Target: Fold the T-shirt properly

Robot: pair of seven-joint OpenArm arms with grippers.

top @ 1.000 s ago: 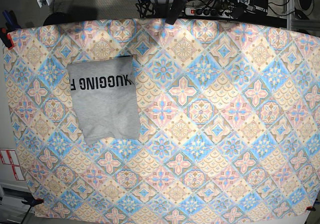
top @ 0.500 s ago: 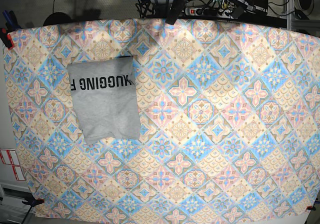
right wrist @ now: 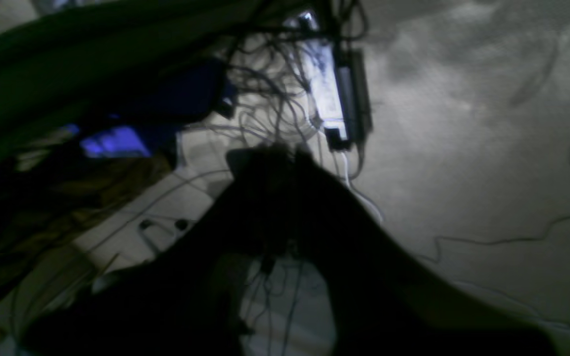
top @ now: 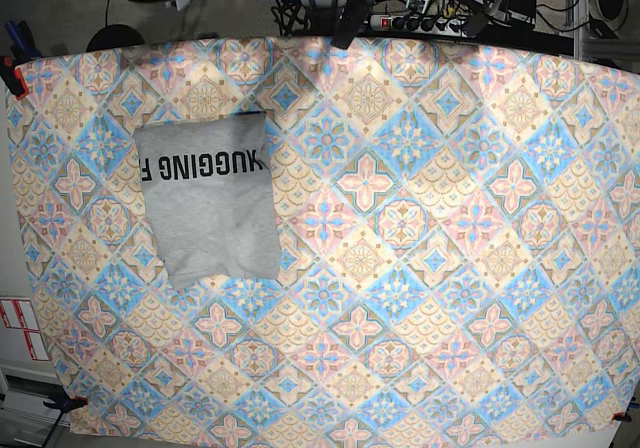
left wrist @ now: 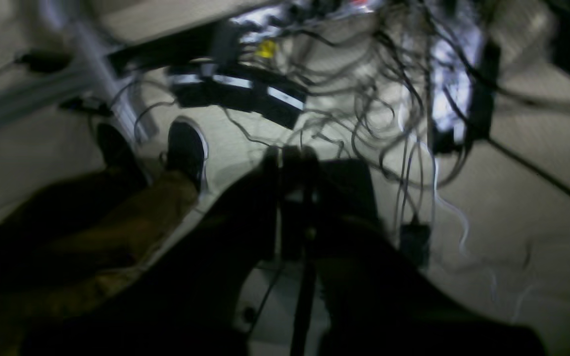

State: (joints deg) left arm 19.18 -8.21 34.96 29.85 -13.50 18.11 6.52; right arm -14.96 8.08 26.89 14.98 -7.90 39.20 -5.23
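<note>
Base view shows the T-shirt [top: 212,200] lying as a compact grey rectangle on the tablecloth [top: 420,268], lettering showing along its upper edge, nothing touching it. It looks folded already; perhaps only a little squaring of the lower edge is left. Both arms are away over the floor cables, well apart from the shirt. The left gripper [left wrist: 292,163] has its fingers pressed together with nothing between them; the right gripper [right wrist: 270,158] is dark and blurred but looks likewise closed and empty.

A colourful tile-patterned tablecloth [top: 420,268] covers the table; tangled cables [left wrist: 364,99] and a power strip [top: 400,20] lie behind.
</note>
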